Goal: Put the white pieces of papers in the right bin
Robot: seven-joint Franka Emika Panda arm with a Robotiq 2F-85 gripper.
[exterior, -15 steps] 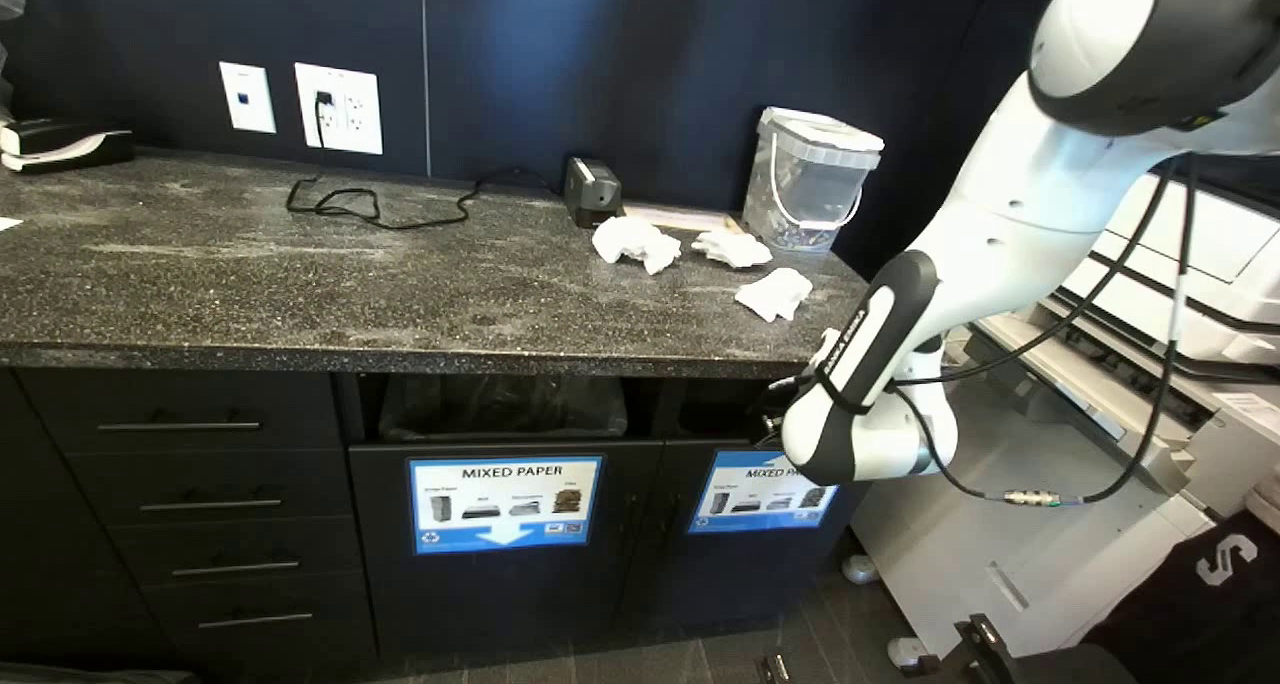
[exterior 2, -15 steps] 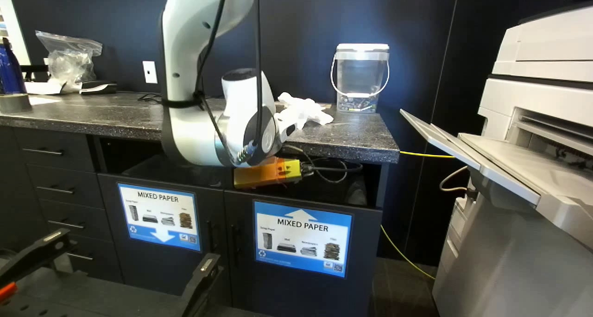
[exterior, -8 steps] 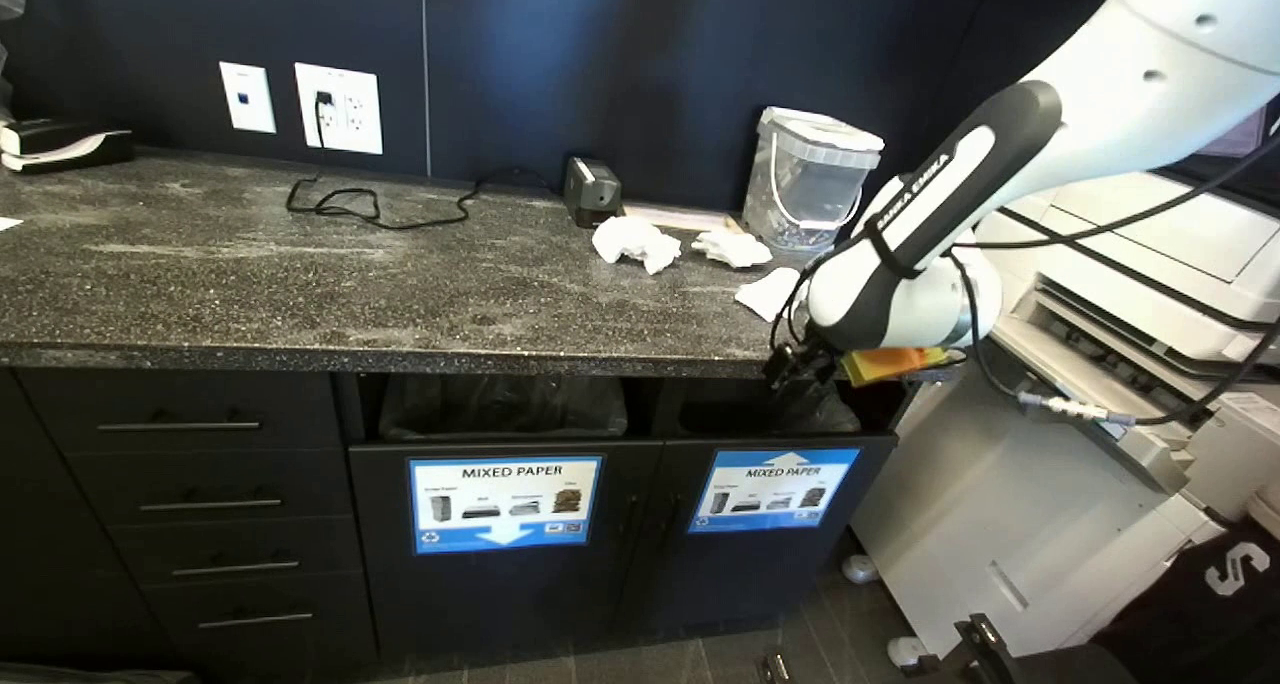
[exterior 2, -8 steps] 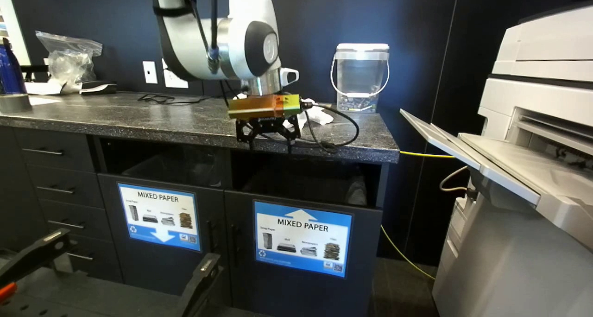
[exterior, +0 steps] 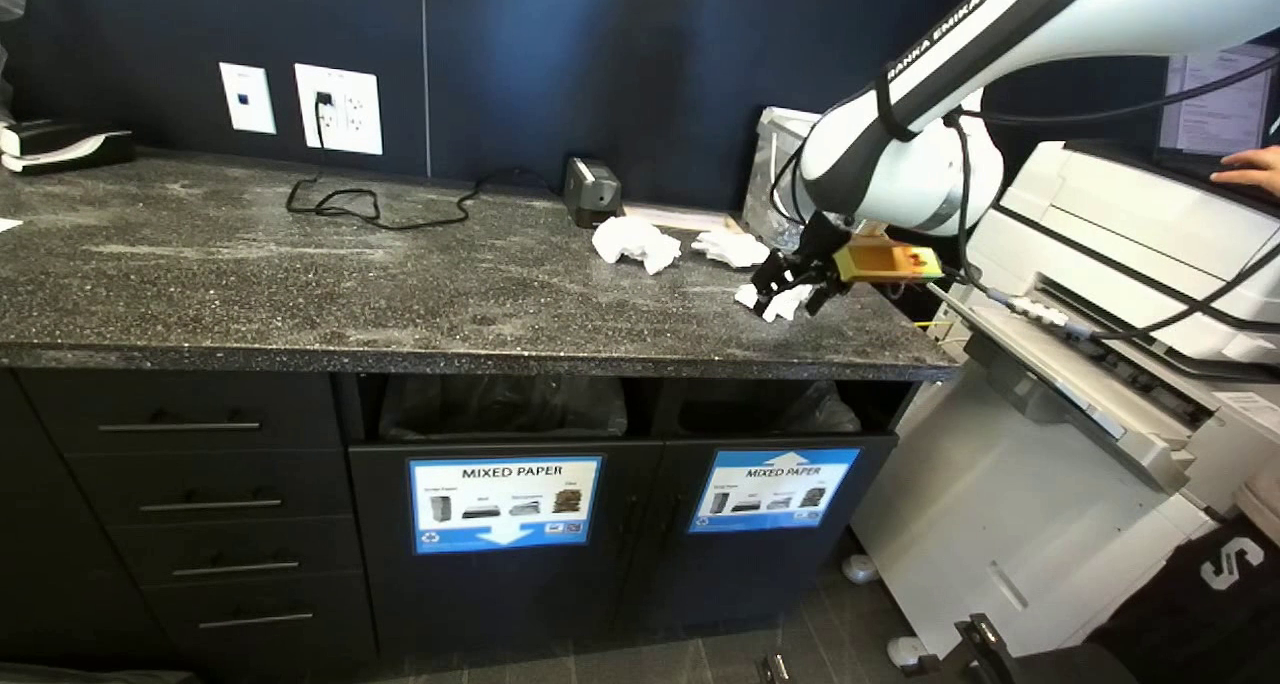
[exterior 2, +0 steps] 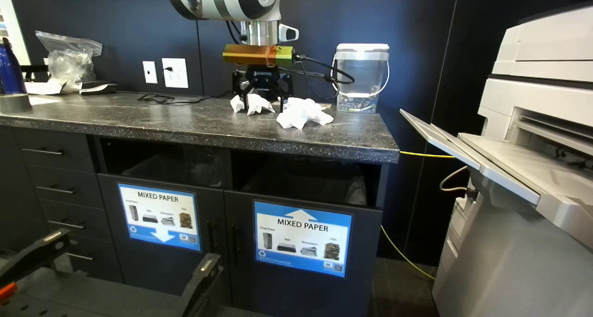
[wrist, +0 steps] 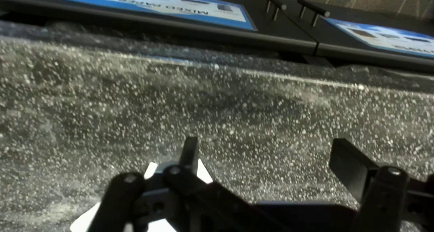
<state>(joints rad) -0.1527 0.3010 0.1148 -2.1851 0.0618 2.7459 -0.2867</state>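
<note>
Speckled counter [exterior 2: 194, 117] bears a bucket [exterior 2: 362, 73] holding bits [exterior 2: 359, 105]; empty jaws spread wide near white papers [exterior 2: 303, 113].

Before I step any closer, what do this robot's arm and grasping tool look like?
A smooth, rounded white arm with a long black side panel, lettering ending in "EMIKA", a black strap and thin black cables. Beyond a silver metal collar and orange-and-yellow box-shaped part comes a black, jointed, two-fingered tool.
</note>
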